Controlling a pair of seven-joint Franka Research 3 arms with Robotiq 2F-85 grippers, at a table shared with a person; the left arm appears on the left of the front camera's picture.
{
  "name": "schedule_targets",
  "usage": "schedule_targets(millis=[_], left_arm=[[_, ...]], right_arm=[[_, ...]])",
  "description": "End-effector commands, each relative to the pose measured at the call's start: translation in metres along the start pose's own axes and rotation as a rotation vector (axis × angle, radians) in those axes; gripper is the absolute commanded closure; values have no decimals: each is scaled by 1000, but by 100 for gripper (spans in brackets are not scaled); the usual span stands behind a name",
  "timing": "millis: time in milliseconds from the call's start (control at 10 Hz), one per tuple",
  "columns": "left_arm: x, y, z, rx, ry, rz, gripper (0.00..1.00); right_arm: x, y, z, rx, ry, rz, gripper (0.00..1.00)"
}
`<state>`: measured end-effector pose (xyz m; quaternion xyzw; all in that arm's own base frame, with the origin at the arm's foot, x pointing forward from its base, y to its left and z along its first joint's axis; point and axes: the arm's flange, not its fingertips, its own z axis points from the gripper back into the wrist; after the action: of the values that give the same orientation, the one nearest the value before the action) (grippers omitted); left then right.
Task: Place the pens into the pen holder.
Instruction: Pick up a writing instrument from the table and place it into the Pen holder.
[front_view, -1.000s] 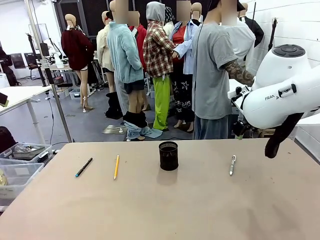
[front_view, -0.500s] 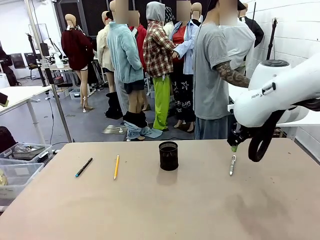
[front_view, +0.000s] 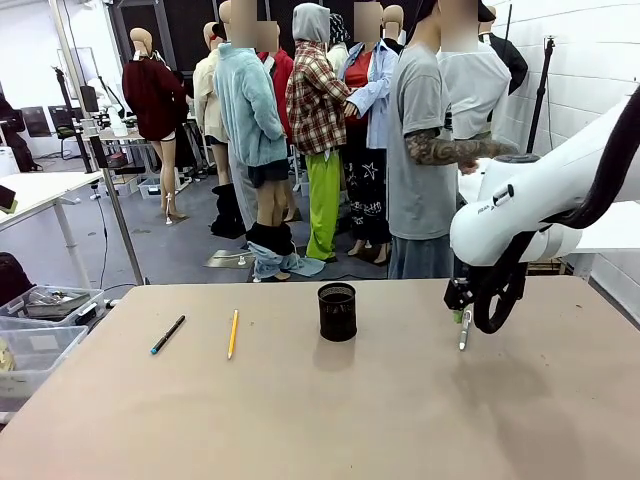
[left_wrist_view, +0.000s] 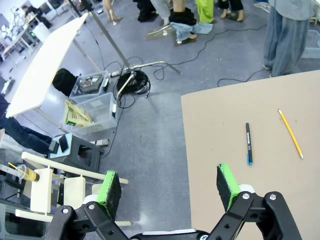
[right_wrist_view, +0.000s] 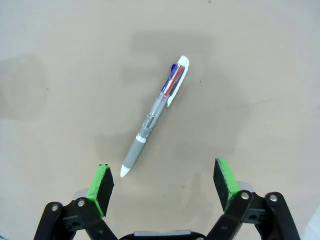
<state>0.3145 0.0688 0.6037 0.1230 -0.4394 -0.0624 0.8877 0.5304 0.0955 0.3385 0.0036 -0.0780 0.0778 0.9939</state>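
The right tool (right_wrist_view: 162, 172) is wide open just above the silver-white pen (right_wrist_view: 156, 115) on the tan surface (front_view: 300, 420). The pen holder (front_view: 337, 311) stands in the middle. The black pen (front_view: 167, 334) and the pencil (front_view: 233, 333) lie to its left. The left tool (left_wrist_view: 167, 182) is wide open too, over the grey floor (left_wrist_view: 150, 115).

The front camera sits low at the robot's edge of the bench (front_view: 300, 420), facing across it to the person (front_view: 425, 150) on the far side. The left wrist camera looks down from high over the bench's left corner, catching the floor (left_wrist_view: 150, 100) plus the black pen (left_wrist_view: 248, 144) and pencil (left_wrist_view: 290, 133), which the front view shares. The right wrist camera hangs close over the silver-white pen (right_wrist_view: 156, 115), facing straight down; the front view shares that pen too.
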Motion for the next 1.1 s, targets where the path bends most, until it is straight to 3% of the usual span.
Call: schedule_targets(millis=[0, 600, 700, 1000], left_arm=[[1, -1, -1, 10, -2, -4, 0], [1, -1, -1, 10, -2, -4, 0], [1, -1, -1, 10, -2, -4, 0], [1, -1, -1, 10, -2, -4, 0]], right_arm=[[10, 7, -16, -1, 25, -55, 0], [25, 10, -46, -55, 4, -170, 0], [25, 10, -46, -52, 0, -169, 9], [29, 12, -49, -30, 23, -148, 68]])
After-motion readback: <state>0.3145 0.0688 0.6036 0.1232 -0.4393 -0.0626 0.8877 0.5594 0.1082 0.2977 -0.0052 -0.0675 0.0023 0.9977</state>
